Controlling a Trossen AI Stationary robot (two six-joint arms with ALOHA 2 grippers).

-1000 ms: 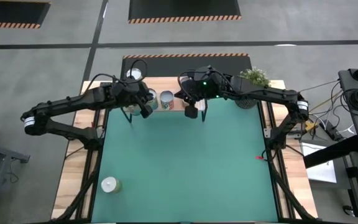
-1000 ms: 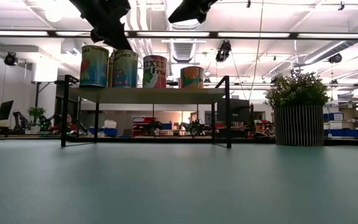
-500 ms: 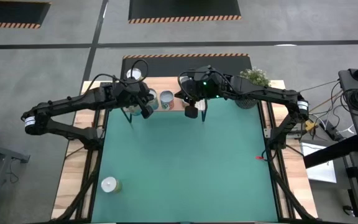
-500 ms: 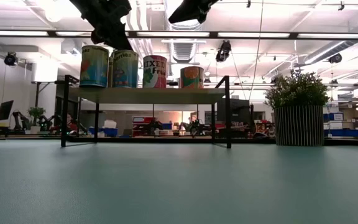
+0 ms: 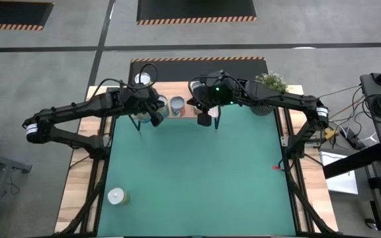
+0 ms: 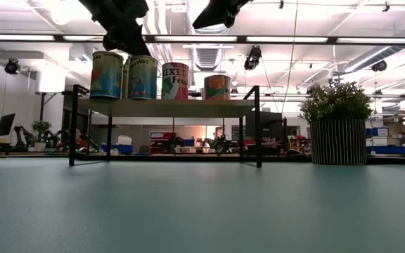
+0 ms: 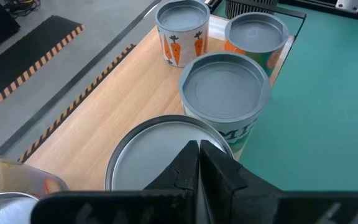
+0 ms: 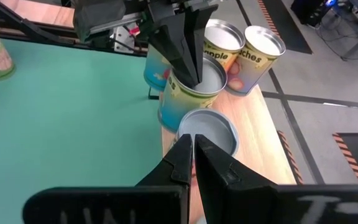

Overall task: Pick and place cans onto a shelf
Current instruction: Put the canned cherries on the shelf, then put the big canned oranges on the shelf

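Note:
The shelf [image 6: 167, 107] stands at the table's far edge and several cans stand on it, among them a teal-and-yellow can [image 6: 140, 77] and a "Mixed Fruit" can [image 6: 175, 81]. My left gripper [image 7: 199, 155] is shut, its tips just over the grey top of a can [image 7: 148, 149] near the shelf's left end. My right gripper [image 8: 191, 152] is shut and hangs well above another can's top [image 8: 211, 132] on the shelf. One more can [image 5: 116, 196] stands on the green mat at the near left. My left gripper's shut fingertips [image 8: 193, 74] point slanting down at the top of a can [image 8: 211, 84] on the shelf. Whether they touch that top I cannot tell.
A potted plant [image 5: 270, 82] stands at the table's far right, beside the shelf. A peach-labelled can and another can stand at the shelf's back. The green mat [image 5: 204, 172] lies open in the middle and toward the near edge.

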